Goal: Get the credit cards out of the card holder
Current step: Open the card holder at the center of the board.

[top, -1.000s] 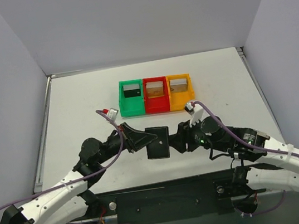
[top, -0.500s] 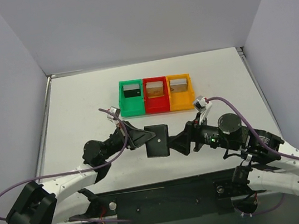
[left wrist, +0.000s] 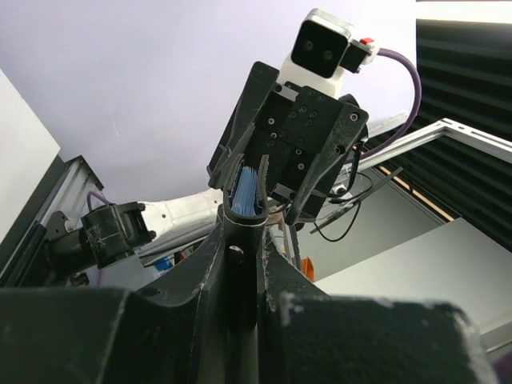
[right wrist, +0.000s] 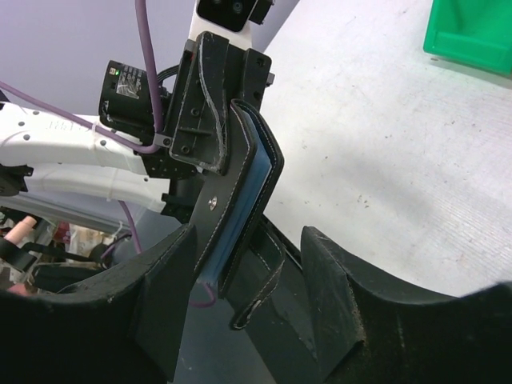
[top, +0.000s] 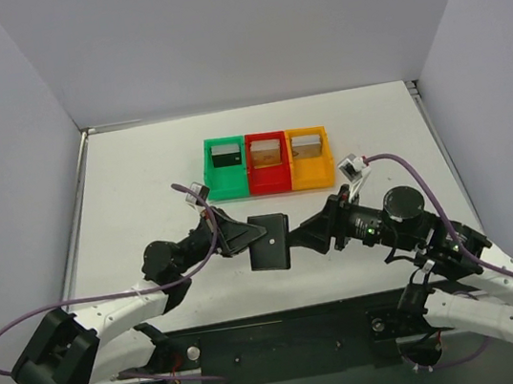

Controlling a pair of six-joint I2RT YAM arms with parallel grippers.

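Blue card edges (right wrist: 240, 204) inside the card holder (top: 275, 253) we saw only from the wrists, likewise the right gripper (top: 294, 241) spread wide; the left gripper (top: 259, 239) pinched the holder's opposite edge.

No legible txt, labels or nos.

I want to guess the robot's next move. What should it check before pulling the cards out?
1. Left end effector shut on the card holder: ok.
2. Right end effector gripping anything: not ok; it is open around the holder's edge, and one finger is apart from it.
3. Blue cards showing at the holder's edge: ok.
4. Holder opened wide: not ok, only slightly parted.
5. How many cards are inside: cannot tell.
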